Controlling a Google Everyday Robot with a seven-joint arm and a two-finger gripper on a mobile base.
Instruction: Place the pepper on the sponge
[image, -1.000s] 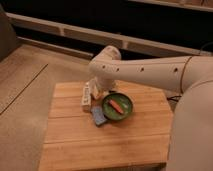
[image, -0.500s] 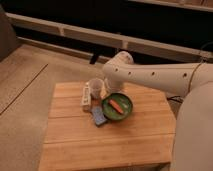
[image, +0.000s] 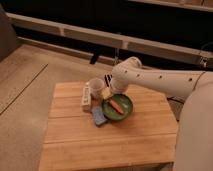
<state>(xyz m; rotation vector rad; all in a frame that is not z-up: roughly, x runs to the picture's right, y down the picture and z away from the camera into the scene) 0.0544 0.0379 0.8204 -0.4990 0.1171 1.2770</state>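
The pepper (image: 116, 105), a small orange-red piece, lies inside the green bowl (image: 126, 111) near the middle of the wooden table. The sponge (image: 98, 117), a blue-grey pad, lies flat on the table and touches the bowl's left front rim. My white arm reaches in from the right and bends down behind the bowl. The gripper (image: 118, 90) hangs at the bowl's back rim, just above and behind the pepper, and holds nothing that I can see.
A pale yellow finger of my gripper hangs at the bowl's back left, beside a white cup (image: 96, 87). A long white bar (image: 86, 98) lies left of them. The wooden table (image: 110, 145) stretches toward me. My own white body fills the right edge.
The arm has swung to the right, from over the white bar and cup to behind the bowl. Pepper, sponge and bowl have not moved.
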